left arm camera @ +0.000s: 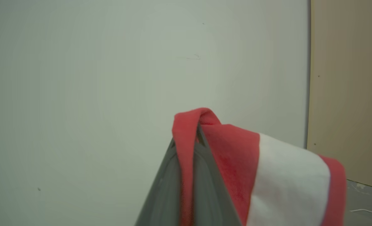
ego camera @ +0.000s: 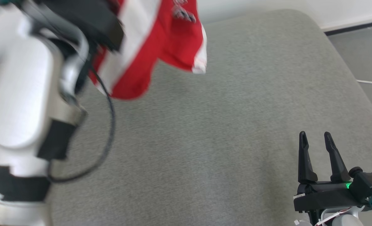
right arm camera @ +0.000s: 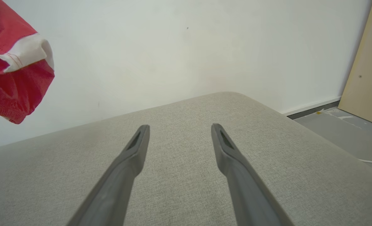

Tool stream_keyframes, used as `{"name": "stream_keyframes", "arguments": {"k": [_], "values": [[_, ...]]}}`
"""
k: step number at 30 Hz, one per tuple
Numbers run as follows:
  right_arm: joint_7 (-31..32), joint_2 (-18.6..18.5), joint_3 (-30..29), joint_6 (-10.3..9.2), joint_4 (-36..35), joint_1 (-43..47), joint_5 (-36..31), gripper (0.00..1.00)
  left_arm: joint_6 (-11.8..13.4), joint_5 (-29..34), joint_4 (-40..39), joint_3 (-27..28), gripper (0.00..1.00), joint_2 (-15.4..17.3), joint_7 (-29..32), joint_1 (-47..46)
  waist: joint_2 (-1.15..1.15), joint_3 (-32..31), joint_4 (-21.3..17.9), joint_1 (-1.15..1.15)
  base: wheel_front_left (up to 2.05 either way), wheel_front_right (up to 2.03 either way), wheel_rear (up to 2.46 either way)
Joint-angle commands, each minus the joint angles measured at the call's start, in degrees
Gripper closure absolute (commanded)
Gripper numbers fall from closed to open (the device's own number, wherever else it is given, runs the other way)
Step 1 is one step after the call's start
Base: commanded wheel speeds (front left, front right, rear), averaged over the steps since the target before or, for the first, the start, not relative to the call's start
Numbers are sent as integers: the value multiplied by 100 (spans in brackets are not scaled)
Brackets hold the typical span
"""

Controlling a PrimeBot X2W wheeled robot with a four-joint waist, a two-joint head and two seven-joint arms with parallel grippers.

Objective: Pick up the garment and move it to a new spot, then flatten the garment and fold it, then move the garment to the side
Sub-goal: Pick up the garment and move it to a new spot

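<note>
At upper left, the red-and-white garment (ego camera: pixel 170 44) hangs pinched in the left gripper (left arm camera: pixel 186 138). Lower right, the right gripper (ego camera: pixel 315 135) stands spread.

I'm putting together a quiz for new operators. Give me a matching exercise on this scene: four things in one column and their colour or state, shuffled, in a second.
Things:
1. garment
2. left pincer
3. right pincer
4. cushion

States:
A. open, nothing between its fingers
B. grey, spread out below
C. shut on cloth
D. red and white, hanging

Pairs: 1-D, 2-C, 3-A, 4-B
</note>
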Motion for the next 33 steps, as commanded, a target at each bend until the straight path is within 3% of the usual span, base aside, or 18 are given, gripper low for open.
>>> {"name": "stream_keyframes", "arguments": {"k": [1, 8, 17, 18, 19, 27, 33], "values": [[-4, 17, -5, -12, -14, 33, 17, 0, 59, -84, 26, -34, 100, -75, -73, 228, 0, 56, -226, 0, 0, 0, 0], [-4, 31, -42, -12, -56, 38, 6, 0, 276, -244, 332, -363, 100, -528, -536, 1760, 0, 113, -207, 0, 0, 0, 0], [-4, 34, 109, -12, -21, -115, 21, 0, 188, -304, 1252, -927, 100, -852, -1027, 3117, 0, 209, -96, 0, 0, 0, 0], [-4, 35, 131, -12, -16, -109, 20, 0, 189, -286, 1343, -982, 72, -871, -1098, 3147, 0, 210, -78, 0, 0, 0, 0], [-4, 34, 144, -12, -12, -105, 20, 0, 179, -258, 1416, -1024, 0, -899, -1193, 3152, 0, 201, -53, 0, 0, 0, 0], [-4, -19, 138, -12, -67, 25, -96, 0, 196, -314, 1369, -978, 0, -1057, -1962, 2940, 0, -102, 380, 0, 0, 0, 0], [-4, -135, 151, -12, -99, 163, -108, 0, 325, -173, 853, -526, 0, -811, -2061, 3248, 0, -423, 752, 0, 0, 0, 0]]}}
